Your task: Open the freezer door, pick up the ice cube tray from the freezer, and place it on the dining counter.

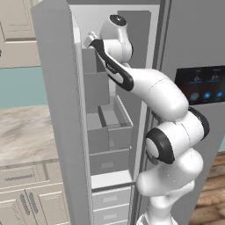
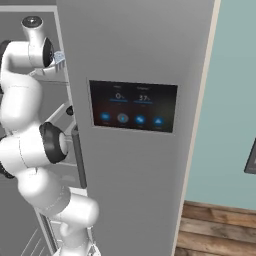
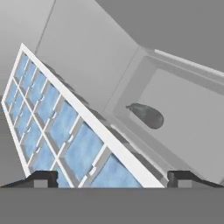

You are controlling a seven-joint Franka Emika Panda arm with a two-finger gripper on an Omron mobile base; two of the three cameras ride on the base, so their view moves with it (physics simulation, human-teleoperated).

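Ice cube tray (image 3: 65, 131) running diagonally in hand view, gripper (image 3: 112, 178) wide apart, holding the tray

Kitchen surroundings around a gray side-by-side fridge.
The fridge's second gray door (image 2: 140, 60) carries a dark touchscreen panel (image 2: 133, 105) with small blue icons; in the left base view that panel (image 1: 201, 84) sits at 3 o'clock. A teal wall (image 2: 225, 100) runs along the right, above a wood plank floor (image 2: 215, 230) at 5 o'clock. In the left base view a marbled countertop (image 1: 22, 132) lies at 9 o'clock, with cream drawers and cabinet doors (image 1: 26, 197) below it at 7 o'clock, a teal backsplash (image 1: 19, 85) behind it and cream upper cabinets (image 1: 17, 35) at 10 o'clock. In the hand view a small dark rounded object (image 3: 146, 114) rests on a gray shelf (image 3: 192, 113).
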